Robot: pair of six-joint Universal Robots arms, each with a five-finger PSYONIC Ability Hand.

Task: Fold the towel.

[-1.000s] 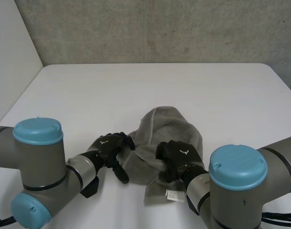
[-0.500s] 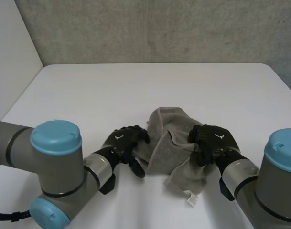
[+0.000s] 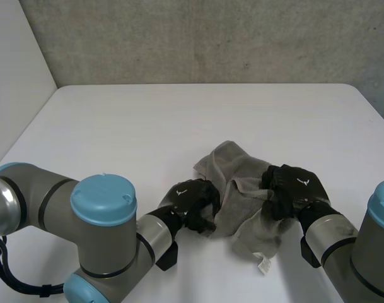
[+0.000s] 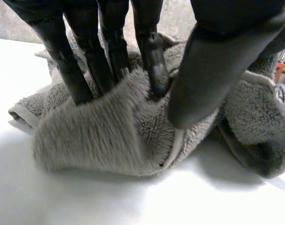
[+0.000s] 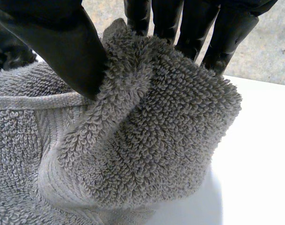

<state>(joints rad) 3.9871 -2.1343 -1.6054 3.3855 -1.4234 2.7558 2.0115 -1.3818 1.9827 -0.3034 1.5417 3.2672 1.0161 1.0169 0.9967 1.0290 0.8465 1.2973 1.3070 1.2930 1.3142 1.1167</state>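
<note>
Grey concrete wall point(image 3: 210, 38) behind; white, round-cornered surface point(image 3: 147, 120) in front of it.

Grey terry-cloth towel point(image 3: 239, 183) lies crumpled in a heap on the near-middle part of the surface, between the two arms. It is not flat and no clean fold is visible.

Left robot hand point(image 3: 192, 203) is at the heap's left edge. In the left wrist view its fingers point(image 4: 151, 56) dig into the pile from above, with the thumb closing from the other side: a pinch on a bunched ridge of cloth.

Right robot hand point(image 3: 297, 188) is at the heap's right side. In the right wrist view its thumb point(image 5: 62, 42) and fingers clamp a thick roll of towel, hem running just beside it.

Judgement: the step in hand is gathering and spreading, so the task is at an early stage. The next move calls for drawing the two grips apart to tension the cloth and lay it flat before any fold.

Small white label point(image 3: 263, 266) hangs from the near corner, below the right robot hand.

In the way: only the towel's own bunching. I cannot tell whether either grip holds a true corner.
</note>
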